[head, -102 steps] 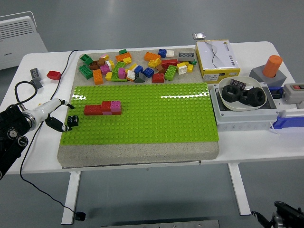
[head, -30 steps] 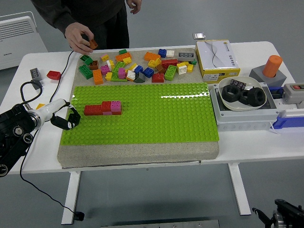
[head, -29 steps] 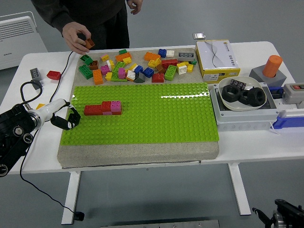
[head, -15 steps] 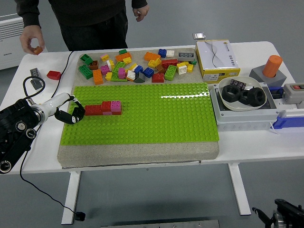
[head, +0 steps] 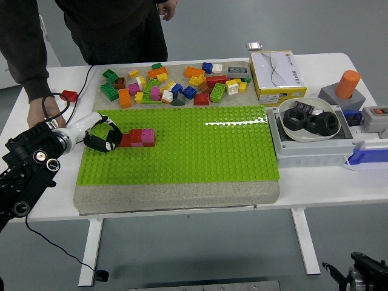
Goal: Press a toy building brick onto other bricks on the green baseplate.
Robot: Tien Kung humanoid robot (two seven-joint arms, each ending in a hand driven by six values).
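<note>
Head view: one moment seen from above the table, with the robot's left arm in sight and part of its right gripper at the bottom right.
Fingers: the left hand's black fingers [head: 108, 140] are curled loosely and hold a black brick.
Left hand [head: 100, 137]: it has travelled rightward from off the board's left edge and now sits over the green baseplate [head: 200, 151].
Brick row [head: 137, 137]: red, dark red and pink bricks joined in a short line, touching or just beside the fingertips on their right.
Loose brick pile [head: 176, 83]: well beyond the fingers, on the far side of the board.
Person's hand [head: 43, 113]: it has come down from the table's far edge to rest just behind the robot's wrist, on its left.
Red brick [head: 68, 96]: alone on the table, beyond that hand.
Meaning: the hand has reached the pressing spot, so the press seems close, but no brick looks newly seated yet.
</note>
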